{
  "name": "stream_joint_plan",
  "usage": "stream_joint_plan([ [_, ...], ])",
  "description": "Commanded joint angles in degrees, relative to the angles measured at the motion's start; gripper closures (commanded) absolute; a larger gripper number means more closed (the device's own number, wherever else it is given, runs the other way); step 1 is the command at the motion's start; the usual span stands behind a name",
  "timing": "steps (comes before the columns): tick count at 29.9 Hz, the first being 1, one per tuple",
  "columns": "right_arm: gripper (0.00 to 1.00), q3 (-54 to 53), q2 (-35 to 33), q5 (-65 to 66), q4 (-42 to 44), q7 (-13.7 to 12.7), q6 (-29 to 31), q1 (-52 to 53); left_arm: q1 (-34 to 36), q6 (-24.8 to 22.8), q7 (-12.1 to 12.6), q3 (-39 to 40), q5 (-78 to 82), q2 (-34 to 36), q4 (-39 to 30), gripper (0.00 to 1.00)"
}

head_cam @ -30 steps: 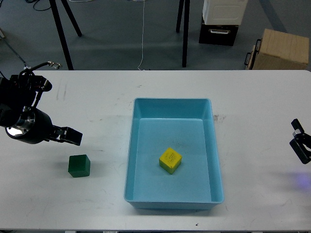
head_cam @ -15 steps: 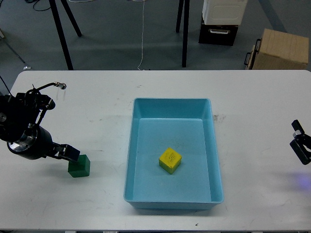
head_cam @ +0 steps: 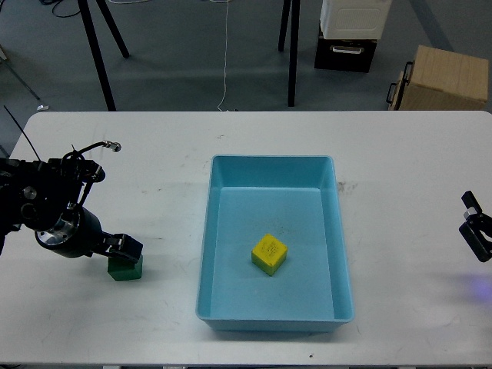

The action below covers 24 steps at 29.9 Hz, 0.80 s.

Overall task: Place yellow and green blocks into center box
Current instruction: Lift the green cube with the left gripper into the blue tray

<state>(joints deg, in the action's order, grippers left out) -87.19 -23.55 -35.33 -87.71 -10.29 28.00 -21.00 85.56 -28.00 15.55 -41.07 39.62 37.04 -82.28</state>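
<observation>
Descent of the left gripper [head_cam: 123, 247] onto the small green cube block [head_cam: 125, 268], which sits on the white table [head_cam: 154, 169] left of the light-blue plastic box [head_cam: 273, 242]. A second ago it hung above. Finger spread unclear, grasp unconfirmed. Yellow cube block [head_cam: 269, 254] lies inside already. Right gripper [head_cam: 477, 231] idles, opening unreadable.

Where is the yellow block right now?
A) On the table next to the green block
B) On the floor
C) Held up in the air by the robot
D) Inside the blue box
D: the yellow block sits on the floor of the blue box, while the green block is outside it on the table under the left end effector.
</observation>
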Motion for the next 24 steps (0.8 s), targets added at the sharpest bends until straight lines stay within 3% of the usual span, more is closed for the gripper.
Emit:
stream_joint_plan([
  [1, 0.00, 0.09, -0.01, 0.00, 0.00, 0.01, 0.00, 0.00, -0.74, 0.00, 0.00, 0.55, 0.02, -0.47, 0.81, 0.02],
  [8, 0.00, 0.09, -0.01, 0.08, 0.00, 0.01, 0.00, -0.27, -2.41, 0.00, 0.00, 0.64, 0.02, -2.14, 2.12, 0.05],
  [12, 0.00, 0.01, -0.01, 0.35, 0.00, 0.01, 0.00, -0.35, -2.77, 0.00, 0.26, 0.64, 0.46, -2.58, 2.39, 0.30],
  [14, 0.00, 0.00, -0.01, 0.35, 0.00, 0.01, 0.00, -0.35, -2.68, 0.00, 0.88, 0.55, 0.63, -2.58, 2.39, 0.57],
  [18, 0.00, 0.00, -0.01, 0.35, -0.09, 0.01, 0.00, -0.44, -2.33, 0.00, 2.55, -0.06, 0.81, -2.58, 2.39, 0.90],
  [19, 0.00, 0.00, -0.01, 0.35, -0.09, 0.01, 0.00, -0.53, -2.33, 0.00, 2.90, -0.15, 0.81, -2.58, 2.39, 0.96],
  [24, 0.00, -0.17, -0.01, 0.35, -0.09, 0.01, 0.00, -0.62, -1.63, 0.05, 3.43, 0.64, 1.69, -1.97, 1.86, 1.00],
])
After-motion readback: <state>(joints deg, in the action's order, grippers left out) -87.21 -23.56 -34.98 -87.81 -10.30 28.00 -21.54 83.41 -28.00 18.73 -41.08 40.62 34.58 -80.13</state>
